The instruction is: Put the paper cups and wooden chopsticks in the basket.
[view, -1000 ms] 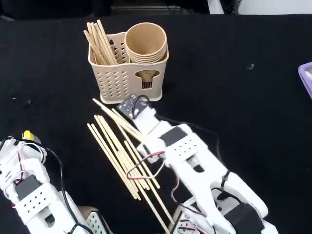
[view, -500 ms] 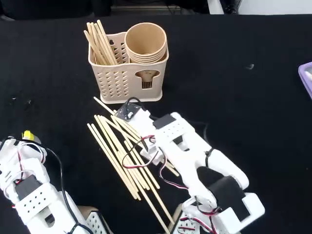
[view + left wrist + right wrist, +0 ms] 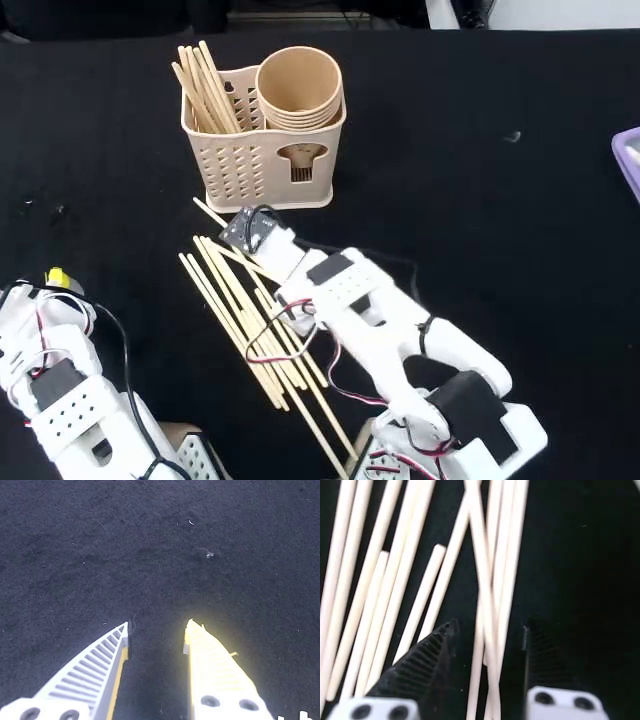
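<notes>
The paper cups were seen stacked inside the basket, with upright chopsticks stood in its other compartment. The loose chopsticks were spread on the counter just in front of the basket. The right gripper was held low over them, its fingers spread with several sticks lying between and nothing clamped. The left gripper was held released over bare counter, well away from the basket. Crossed sticks could be pinched together, then twisted loose and dropped short of the basket.
</notes>
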Controlling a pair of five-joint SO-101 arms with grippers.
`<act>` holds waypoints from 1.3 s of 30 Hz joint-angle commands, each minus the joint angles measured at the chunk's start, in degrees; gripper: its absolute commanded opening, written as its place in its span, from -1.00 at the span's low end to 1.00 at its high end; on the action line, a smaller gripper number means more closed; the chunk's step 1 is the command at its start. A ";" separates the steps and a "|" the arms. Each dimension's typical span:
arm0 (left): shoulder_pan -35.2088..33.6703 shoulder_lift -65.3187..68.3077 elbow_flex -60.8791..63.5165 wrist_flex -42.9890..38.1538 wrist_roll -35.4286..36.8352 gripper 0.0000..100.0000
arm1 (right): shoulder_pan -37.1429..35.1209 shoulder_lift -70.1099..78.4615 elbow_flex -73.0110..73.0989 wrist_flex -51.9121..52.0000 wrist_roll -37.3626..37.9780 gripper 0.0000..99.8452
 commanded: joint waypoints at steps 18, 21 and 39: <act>-0.31 -0.79 -2.07 -1.49 0.53 -0.62 | -1.41 -16.92 4.88 5.89 0.09 -0.98; -0.31 -0.79 -2.07 -1.49 0.53 -0.62 | -0.97 -16.22 5.49 5.89 3.69 -0.98; -0.31 -0.79 -2.07 -1.58 0.53 -0.62 | -5.89 -10.42 7.43 -8.53 -4.84 -0.59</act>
